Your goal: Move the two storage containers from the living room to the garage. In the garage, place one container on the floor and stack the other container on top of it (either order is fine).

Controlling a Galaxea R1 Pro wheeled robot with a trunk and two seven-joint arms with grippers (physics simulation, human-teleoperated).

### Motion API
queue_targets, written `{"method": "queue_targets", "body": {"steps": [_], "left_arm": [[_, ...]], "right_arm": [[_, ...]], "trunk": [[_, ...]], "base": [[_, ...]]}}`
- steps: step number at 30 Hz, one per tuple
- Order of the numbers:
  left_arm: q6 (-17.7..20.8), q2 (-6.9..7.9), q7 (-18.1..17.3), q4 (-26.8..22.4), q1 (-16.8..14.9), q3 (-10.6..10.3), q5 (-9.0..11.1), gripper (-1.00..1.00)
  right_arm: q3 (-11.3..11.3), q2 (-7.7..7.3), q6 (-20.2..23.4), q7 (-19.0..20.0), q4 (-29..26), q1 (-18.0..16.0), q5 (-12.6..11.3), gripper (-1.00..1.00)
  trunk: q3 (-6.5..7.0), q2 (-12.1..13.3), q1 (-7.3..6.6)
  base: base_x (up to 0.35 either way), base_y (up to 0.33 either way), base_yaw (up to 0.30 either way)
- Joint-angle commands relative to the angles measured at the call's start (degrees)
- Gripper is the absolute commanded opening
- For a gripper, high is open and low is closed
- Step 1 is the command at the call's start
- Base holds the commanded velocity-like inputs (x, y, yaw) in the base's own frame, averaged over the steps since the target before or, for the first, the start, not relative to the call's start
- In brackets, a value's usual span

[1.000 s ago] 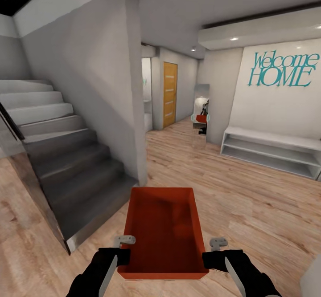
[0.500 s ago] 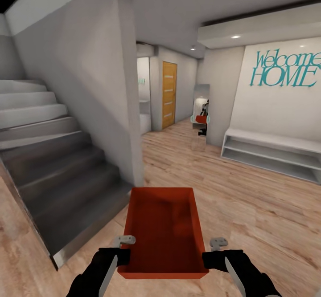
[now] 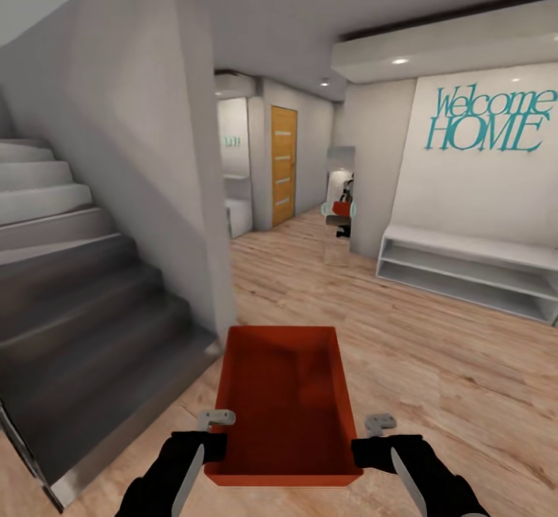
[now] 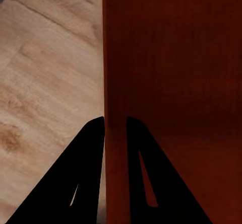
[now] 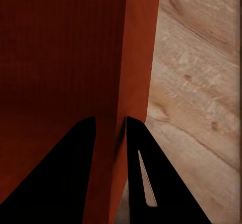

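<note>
One red-orange storage container [image 3: 283,401], empty, carried low and near, centred in front of the trunk over the light wood plank floor [image 3: 434,362]. Held by two grippers, one per side wall near the near corners: left gripper [image 4: 115,126] pinched narrow on the left wall, one finger [image 4: 85,173] outside and one inside; right gripper [image 5: 110,126] clamped the same way on the right wall, again with a finger on each face. Container level, clear of the floor as far as can be judged.

Step in hand, by the look of it: transport of the first container toward the garage, not yet reached. Next move likely calls for steady driving down the hallway, a wide berth round the wall corner [image 3: 209,215] at near left, and an even grip on both sides so nothing tilts or slips.

Around it, counted: one grey staircase [image 3: 85,292] at left; one orange-brown door [image 3: 284,164] with frosted stripes at the far end, perhaps the way to the garage; one tall mirror [image 3: 339,199] beside it; one white low shelf [image 3: 465,269] at right; one teal "Welcome HOME" lettering [image 3: 488,120] on the wall above it.
</note>
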Motion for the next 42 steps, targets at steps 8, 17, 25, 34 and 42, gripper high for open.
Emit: {"method": "queue_targets", "body": {"steps": [8,17,25,34,42], "left_arm": [[0.3,0.30,0.2,0.0,0.0,0.2,-0.9,-1.00],[0.3,0.27,0.2,0.0,0.0,0.2,-0.9,-1.00],[0.3,0.24,0.2,0.0,0.0,0.2,-0.9,-1.00],[0.4,0.24,0.2,0.0,0.0,0.2,-0.9,-1.00],[0.4,0.27,0.2,0.0,0.0,0.2,-0.9,-1.00]], "right_arm": [[0.8,-0.57,-4.1,-0.1,-0.1,0.0,-0.1,-1.00],[0.7,-0.56,-4.5,-0.2,-0.1,0.0,-0.2,-1.00],[0.8,-0.49,-4.8,-0.7,0.3,0.0,-0.1,-1.00],[0.8,-0.49,-4.9,-0.8,0.4,0.0,-0.1,-1.00],[0.8,-0.49,-4.8,-0.8,0.4,0.0,-0.1,-1.00]], "trunk": [[-0.06,-0.1,0.05],[-0.05,-0.1,0.05],[-0.05,-0.1,0.05],[-0.05,-0.1,0.05],[-0.05,-0.1,0.05]], "base": [[0.322,-0.125,-0.103],[0.322,-0.125,-0.016],[0.322,-0.125,0.000],[0.322,-0.125,0.000],[0.322,-0.081,0.000]]}}
